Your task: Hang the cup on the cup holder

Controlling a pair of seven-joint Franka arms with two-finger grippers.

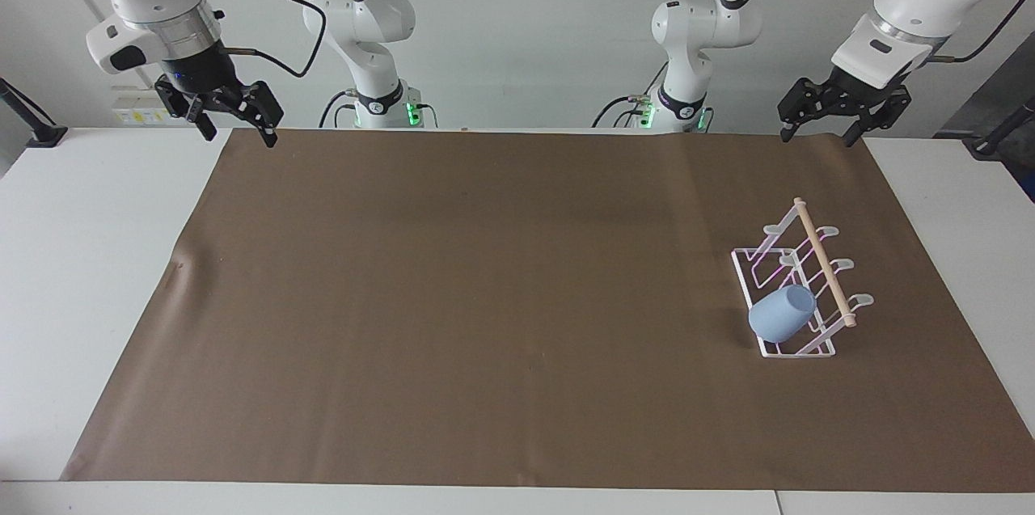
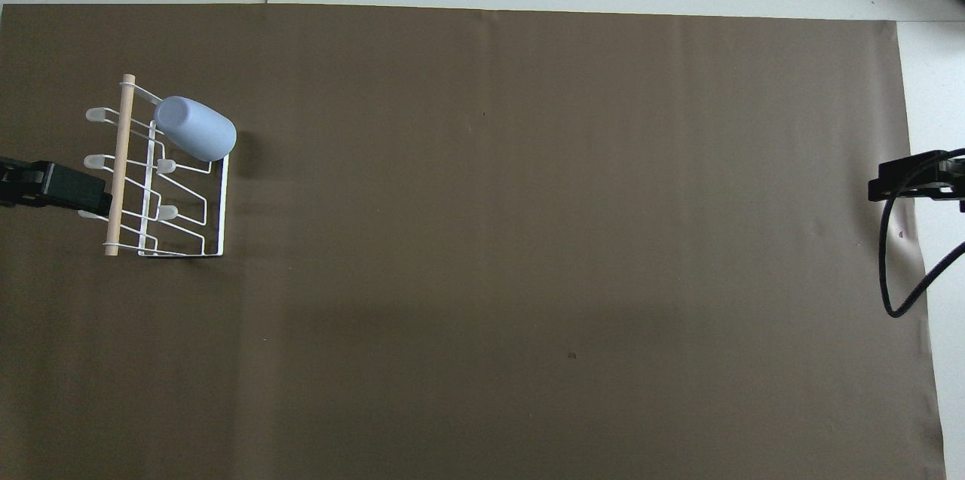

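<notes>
the light-blue cup (image 1: 781, 315) hangs tilted on a prong of the white cup holder (image 1: 796, 349), which stands on the brown mat (image 1: 485, 297) toward the left arm's end of the table. the left gripper (image 1: 818, 136) is raised over the mat's left side, by the cup holder, pointing down, its fingers apart and empty. the right gripper (image 1: 239, 132) is raised over the mat's right edge, also spread and holding nothing.

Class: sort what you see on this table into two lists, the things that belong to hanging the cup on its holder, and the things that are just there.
Belong to the job:
cup, already hung on a prong
cup holder
left gripper, open, raised
right gripper, open, raised, waiting

Just there:
brown mat
table
</notes>
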